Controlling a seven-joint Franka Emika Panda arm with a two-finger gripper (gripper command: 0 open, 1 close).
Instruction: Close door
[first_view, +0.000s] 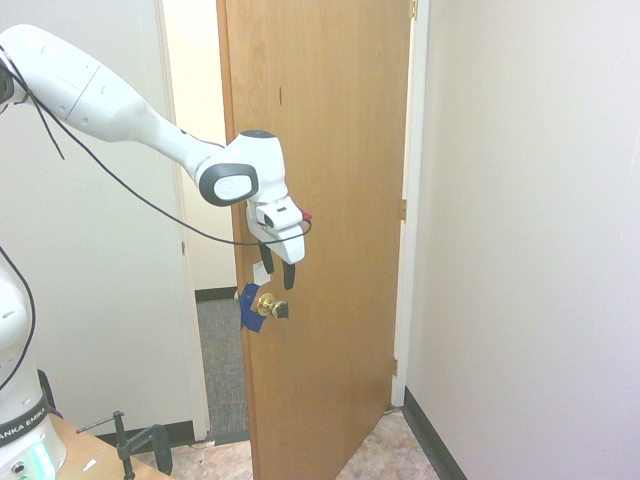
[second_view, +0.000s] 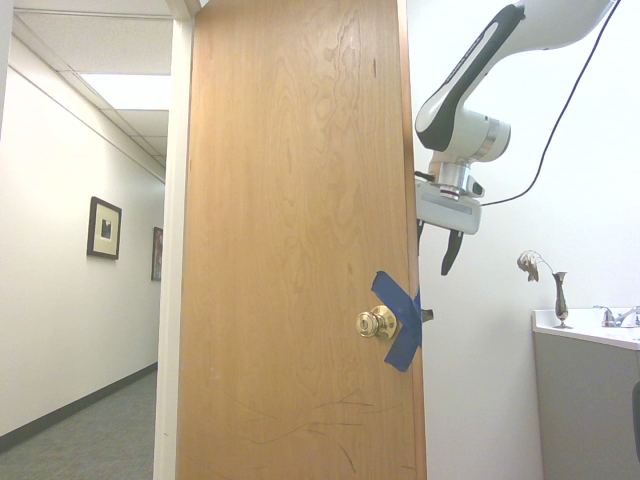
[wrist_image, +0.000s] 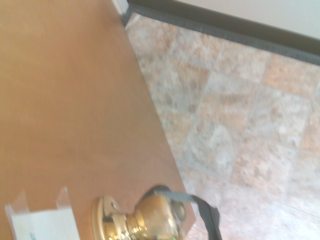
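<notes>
A tall, flat door of orange-brown wood grain stands ajar beside its white frame; pushed off-centre, it could swing short of the latch. The robot's smooth white arm reaches in near the free edge, its pincer apart-fingered and empty above the knob; lowered carelessly, it could snag the crinkled blue tape or skid off the round, polished brass knob. A small white sticker might peel if scraped.
</notes>
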